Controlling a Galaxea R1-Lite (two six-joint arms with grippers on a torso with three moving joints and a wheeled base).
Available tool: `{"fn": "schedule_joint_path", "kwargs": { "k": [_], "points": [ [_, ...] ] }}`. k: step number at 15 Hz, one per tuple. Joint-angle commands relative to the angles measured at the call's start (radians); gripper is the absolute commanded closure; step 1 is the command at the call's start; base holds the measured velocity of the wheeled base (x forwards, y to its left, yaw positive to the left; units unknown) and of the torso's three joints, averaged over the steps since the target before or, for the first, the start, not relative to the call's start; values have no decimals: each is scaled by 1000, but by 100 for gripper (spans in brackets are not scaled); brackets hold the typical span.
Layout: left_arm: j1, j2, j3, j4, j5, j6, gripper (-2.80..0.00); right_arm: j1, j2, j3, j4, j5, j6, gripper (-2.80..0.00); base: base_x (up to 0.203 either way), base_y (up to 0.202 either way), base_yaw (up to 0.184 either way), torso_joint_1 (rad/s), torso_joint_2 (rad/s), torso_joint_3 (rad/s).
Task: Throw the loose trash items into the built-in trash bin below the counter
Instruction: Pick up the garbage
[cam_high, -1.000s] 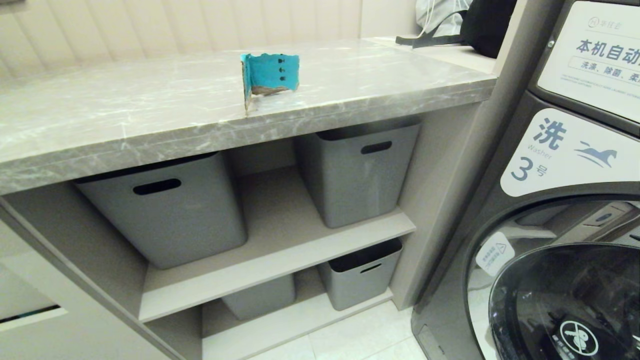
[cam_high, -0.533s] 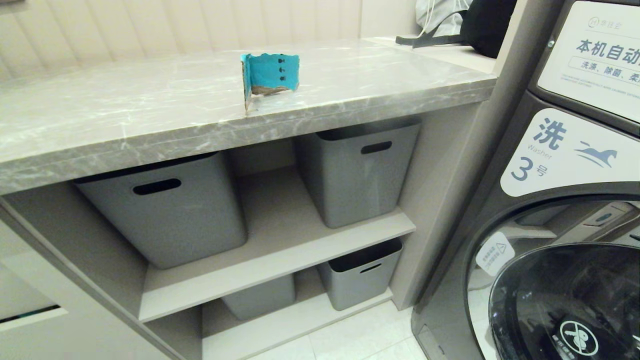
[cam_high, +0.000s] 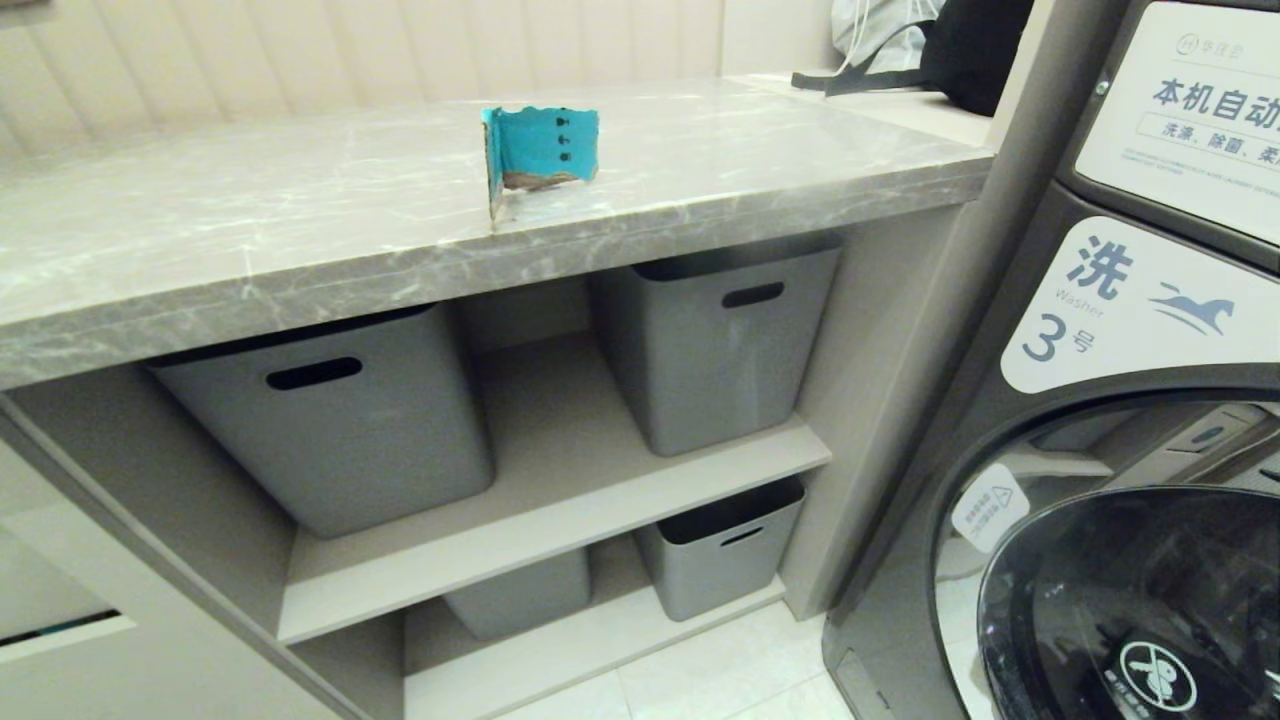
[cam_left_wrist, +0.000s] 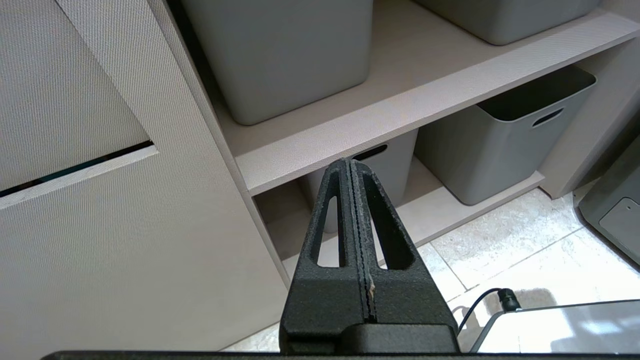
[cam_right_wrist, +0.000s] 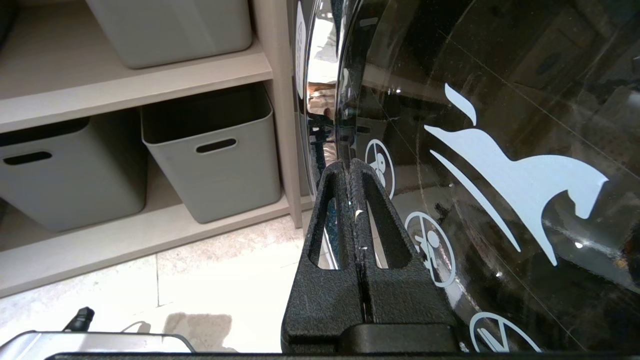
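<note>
Up on the grey marble surface (cam_high: 300, 230), near its front edge, standing folded and upright: the teal cardboard scrap (cam_high: 541, 152), lying well above both parked grippers, left gripper (cam_left_wrist: 353, 172) and right gripper (cam_right_wrist: 351, 171), jaws pressing closed on nothing, neither arm seeming clearly nearer.

1 teal cardboard scrap (cam_high: 541, 150); 4 grey baskets (cam_high: 335, 420); 1 washer (cam_high: 1120, 420).

Beige shelves (cam_high: 560, 520), grey baskets (cam_high: 330, 410), tiled floor (cam_high: 700, 670)
</note>
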Motion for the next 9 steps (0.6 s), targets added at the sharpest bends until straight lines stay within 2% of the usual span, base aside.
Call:
{"fn": "schedule_joint_path", "kwargs": {
  "k": [1, 4, 9],
  "points": [
    [-1, -2, 2, 0, 0, 1, 0, 0, 0, 0, 0, 1, -3, 0, 0, 0, 0, 0, 0, 0],
    [-1, -2, 2, 0, 0, 1, 0, 0, 0, 0, 0, 1, -4, 0, 0, 0, 0, 90, -252, -184],
    [-1, -2, 2, 0, 0, 1, 0, 0, 0, 0, -2, 1, -4, 0, 0, 0, 0, 158, -439, -274]
  ]
}}
